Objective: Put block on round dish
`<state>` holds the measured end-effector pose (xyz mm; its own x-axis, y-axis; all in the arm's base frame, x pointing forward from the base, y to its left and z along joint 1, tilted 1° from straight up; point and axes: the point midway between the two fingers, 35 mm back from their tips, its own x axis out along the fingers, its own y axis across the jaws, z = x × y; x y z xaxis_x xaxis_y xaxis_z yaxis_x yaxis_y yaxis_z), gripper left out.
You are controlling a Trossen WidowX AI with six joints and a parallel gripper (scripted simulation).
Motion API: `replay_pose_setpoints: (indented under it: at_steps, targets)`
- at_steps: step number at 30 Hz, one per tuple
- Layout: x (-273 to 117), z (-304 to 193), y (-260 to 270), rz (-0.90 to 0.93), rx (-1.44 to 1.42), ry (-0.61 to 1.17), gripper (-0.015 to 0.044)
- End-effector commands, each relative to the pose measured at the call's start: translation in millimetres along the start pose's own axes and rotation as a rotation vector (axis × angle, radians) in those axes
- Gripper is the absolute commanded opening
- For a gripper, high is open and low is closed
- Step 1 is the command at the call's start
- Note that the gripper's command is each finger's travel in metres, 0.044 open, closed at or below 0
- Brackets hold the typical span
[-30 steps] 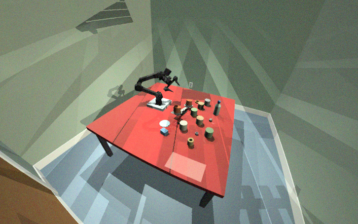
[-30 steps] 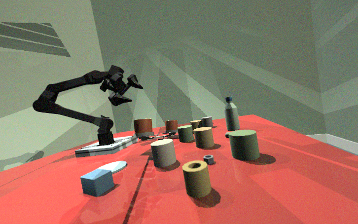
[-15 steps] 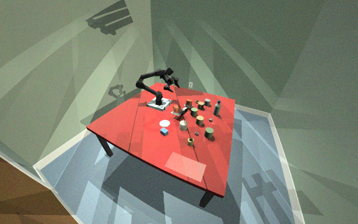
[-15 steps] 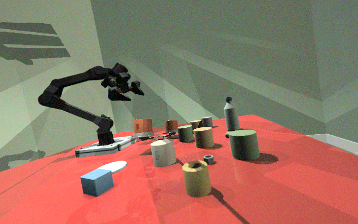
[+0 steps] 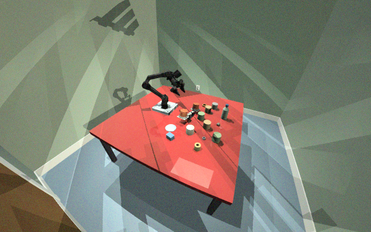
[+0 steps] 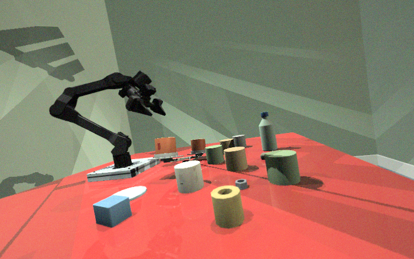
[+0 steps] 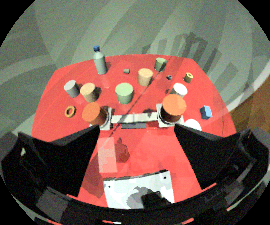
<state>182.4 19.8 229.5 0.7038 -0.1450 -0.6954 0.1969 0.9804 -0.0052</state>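
Note:
One orange cup (image 5: 183,113) (image 6: 165,146) (image 7: 173,108) stands on the balance end nearer the dish. The other orange cup (image 5: 195,106) (image 6: 197,144) (image 7: 93,114) stands on the far end. The balance (image 7: 135,118) has a pale beam between two white pans; I cannot tell its tilt clearly. The block is hidden. The round white dish (image 5: 170,127) (image 6: 134,192) (image 7: 192,125) lies bare on the table. My gripper (image 5: 181,93) (image 6: 158,114) (image 7: 137,128) is open and empty, high above the table. In the wrist view both cups appear ahead of the fingers.
A white cylinder (image 5: 189,130) (image 6: 189,177) and a blue block (image 5: 169,136) (image 6: 112,211) stand near the dish. Green cylinders (image 5: 201,115) (image 6: 282,168), tan cylinders (image 5: 207,124) and a bottle (image 5: 225,113) (image 6: 267,135) stand beyond the balance. A yellow hollow cylinder (image 6: 227,209) stands toward the front.

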Motion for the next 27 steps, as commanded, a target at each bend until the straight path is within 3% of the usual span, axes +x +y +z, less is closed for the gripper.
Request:
replay_pose_setpoints:
  at_steps: [1, 27]
  targets:
    - [1.7, 4.2, 5.7, 0.005, -0.072, 0.029, 0.044]
    - [60.4, 28.1, 76.4, 0.186, -0.85, 0.355, 0.044]
